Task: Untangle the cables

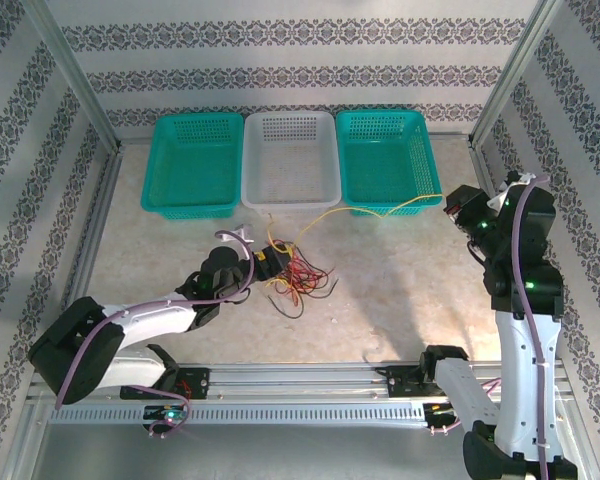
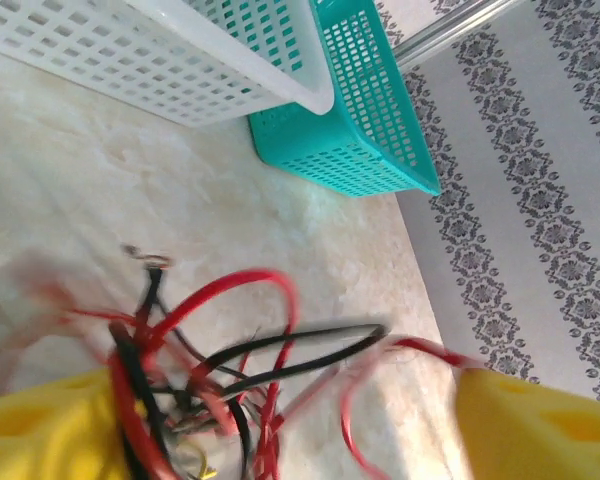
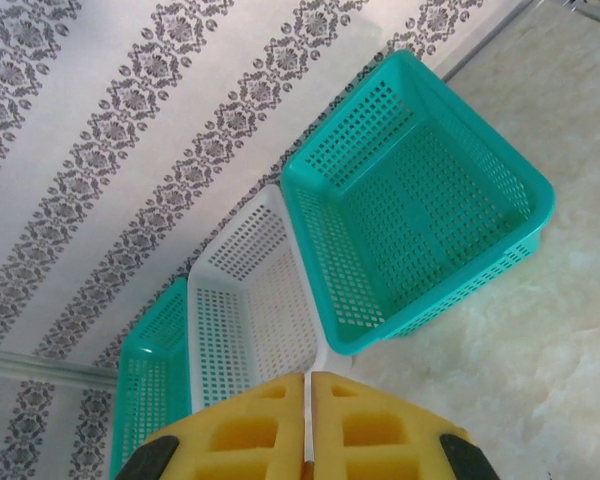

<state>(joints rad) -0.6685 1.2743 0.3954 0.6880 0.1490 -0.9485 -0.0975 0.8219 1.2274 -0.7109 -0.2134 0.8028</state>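
Left fingers (image 2: 40, 430) are spread wide, with red cable (image 2: 240, 277) and black cable (image 2: 320, 333) bunched between them. Right fingers (image 3: 250, 430) are pinched on the yellow cable (image 1: 380, 211). I'd grab just one strand, then pull gently away from the right fingers.

Left arm (image 1: 140, 322) and right arm (image 1: 528, 350) same build: white link shells, black joint housings, one loose purple cable (image 1: 523, 240) strung along each. Green LEDs (image 1: 529, 288) lit on the joints. Fingers (image 3: 250, 432) yellow, blocky, rectangular pockets moulded in just behind the jaws; black mounts (image 3: 145, 462) flank the jaws outside
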